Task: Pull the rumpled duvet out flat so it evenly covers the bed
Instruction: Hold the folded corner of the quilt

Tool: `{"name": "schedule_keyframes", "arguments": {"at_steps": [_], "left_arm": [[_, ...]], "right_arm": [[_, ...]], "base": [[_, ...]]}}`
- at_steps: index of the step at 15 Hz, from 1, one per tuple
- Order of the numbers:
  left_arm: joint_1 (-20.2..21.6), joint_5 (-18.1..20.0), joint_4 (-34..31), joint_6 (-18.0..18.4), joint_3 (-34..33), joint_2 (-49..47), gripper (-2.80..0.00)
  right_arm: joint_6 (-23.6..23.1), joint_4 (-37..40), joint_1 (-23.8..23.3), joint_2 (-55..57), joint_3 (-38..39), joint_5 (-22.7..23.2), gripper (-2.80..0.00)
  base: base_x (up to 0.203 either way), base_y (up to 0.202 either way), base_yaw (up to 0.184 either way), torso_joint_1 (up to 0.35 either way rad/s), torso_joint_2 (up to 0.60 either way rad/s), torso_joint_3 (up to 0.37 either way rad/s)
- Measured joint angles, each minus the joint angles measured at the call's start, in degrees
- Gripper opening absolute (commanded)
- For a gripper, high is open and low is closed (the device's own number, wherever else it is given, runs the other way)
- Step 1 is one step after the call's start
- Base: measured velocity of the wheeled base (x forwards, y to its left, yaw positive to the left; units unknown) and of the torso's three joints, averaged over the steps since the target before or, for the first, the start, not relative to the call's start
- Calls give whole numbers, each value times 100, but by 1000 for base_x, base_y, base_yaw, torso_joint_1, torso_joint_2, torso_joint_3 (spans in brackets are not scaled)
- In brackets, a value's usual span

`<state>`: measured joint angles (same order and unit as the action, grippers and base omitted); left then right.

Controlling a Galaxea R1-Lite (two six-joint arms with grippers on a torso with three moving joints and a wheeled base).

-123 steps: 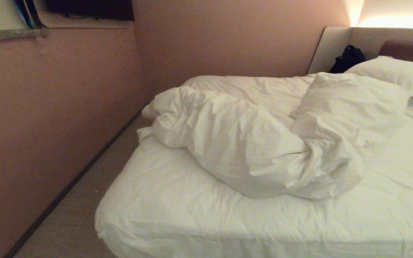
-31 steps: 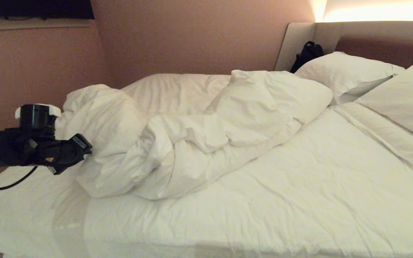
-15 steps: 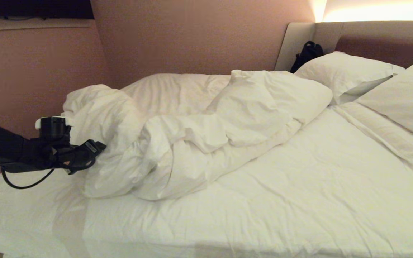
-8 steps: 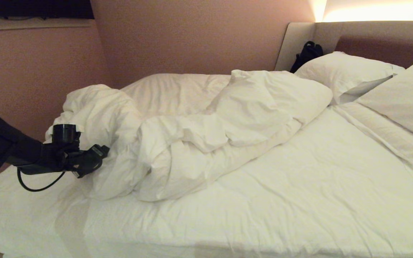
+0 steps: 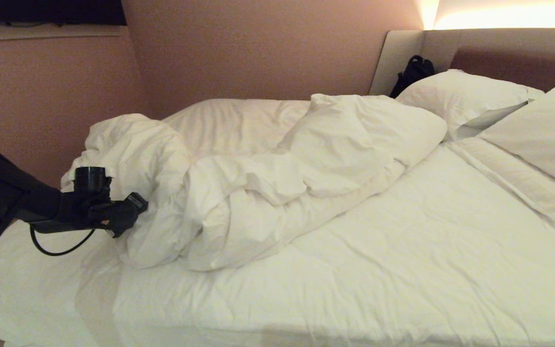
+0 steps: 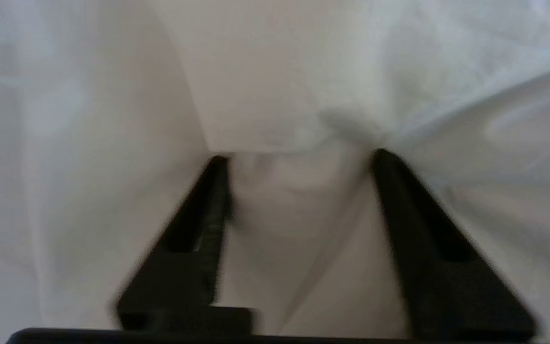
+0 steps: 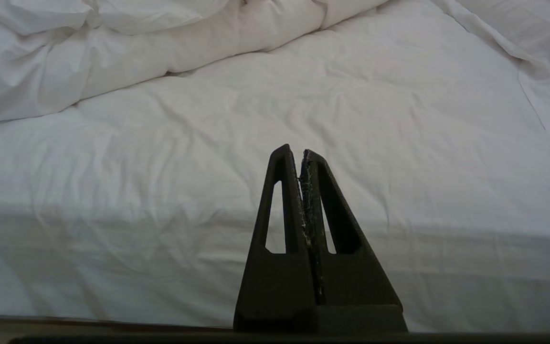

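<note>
Duvet, puffy white wrinkled quilt (image 5: 239, 193), lies bunched in a ridge across the far-left part of the white-sheeted low bed (image 5: 354, 289), leaving the near sheet bare. At far left, the black left gripper (image 5: 130, 217) has pushed into the heap's left end, its prongs now narrowing around a fold, not yet pinching. Right gripper (image 7: 302, 157), pressed together, hangs idle before the mattress edge.
</note>
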<state>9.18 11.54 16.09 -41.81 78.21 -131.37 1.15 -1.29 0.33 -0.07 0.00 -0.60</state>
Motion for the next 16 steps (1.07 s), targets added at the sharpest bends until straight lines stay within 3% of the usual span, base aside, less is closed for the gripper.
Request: {"name": "schedule_keyframes", "arguments": {"at_steps": [9,16], "left_arm": [[-179,-17,-78,-84,-128,140,-280],[-93,-32,-151,-14,-1124,1667,-280]], "right_arm": [[-2,0,-2,0,0,-2,-280],[0,0,-2,0,0,-2,-280]], "base": [[0,0,0,0,0,0],[0,0,0,0,0,0]]}}
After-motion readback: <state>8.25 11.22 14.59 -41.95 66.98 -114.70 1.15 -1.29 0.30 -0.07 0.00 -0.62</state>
